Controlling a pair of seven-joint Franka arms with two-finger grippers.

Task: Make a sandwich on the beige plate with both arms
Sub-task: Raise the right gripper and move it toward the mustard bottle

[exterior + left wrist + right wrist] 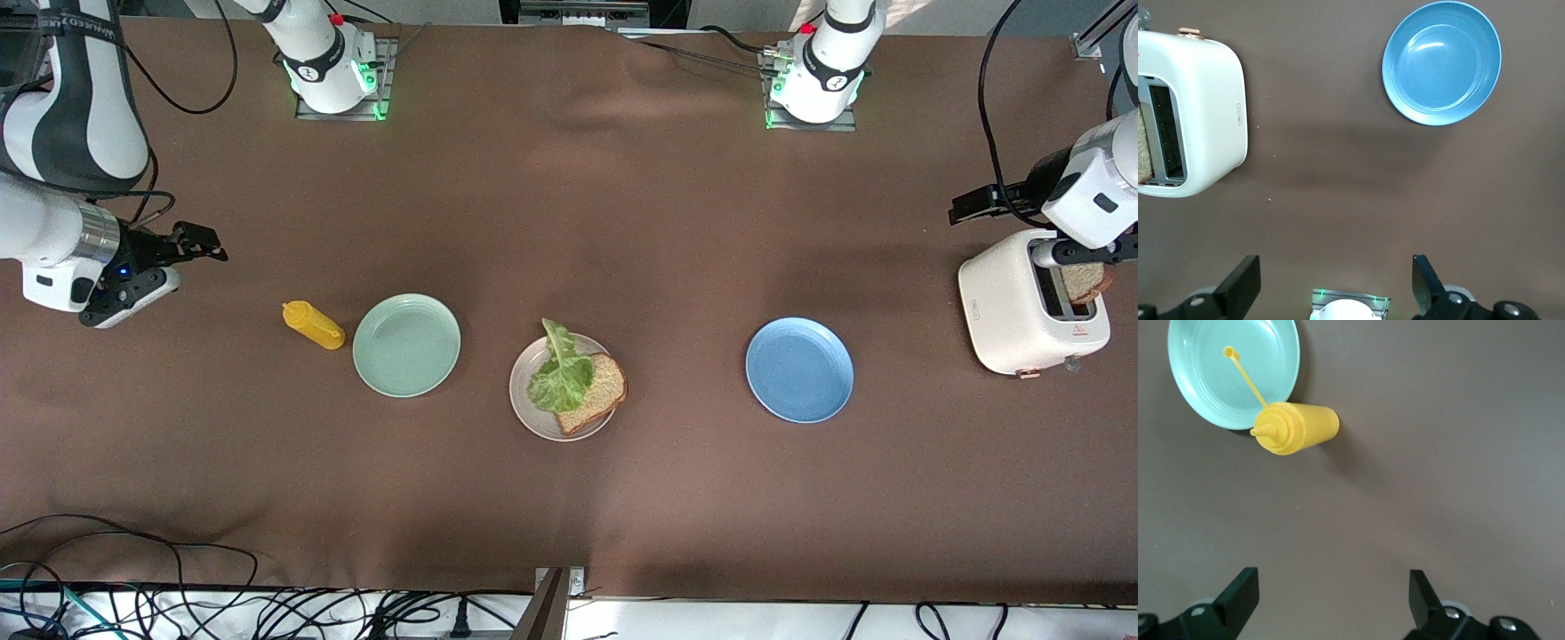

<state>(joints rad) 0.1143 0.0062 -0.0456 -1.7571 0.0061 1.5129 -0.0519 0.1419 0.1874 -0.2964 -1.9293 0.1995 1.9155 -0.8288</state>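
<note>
The beige plate [533,411] lies mid-table. On it rests one slice of brown bread [597,393], with a ruffled green lettuce leaf [562,372] lying partly over it. A second bread slice [1086,282] [1143,143] stands in a slot of the white toaster [1009,307] [1205,100] at the left arm's end. My left gripper [960,208] [1335,268] hangs open and empty over bare table beside the toaster. At the right arm's end, my right gripper [210,245] [1331,581] hovers open and empty over bare table near the mustard bottle [313,324] [1295,428].
A mint-green plate [406,345] [1198,360] lies between the yellow bottle and the beige plate. A blue plate [799,370] [1442,62] lies between the beige plate and the toaster. Cables run along the table edge nearest the front camera.
</note>
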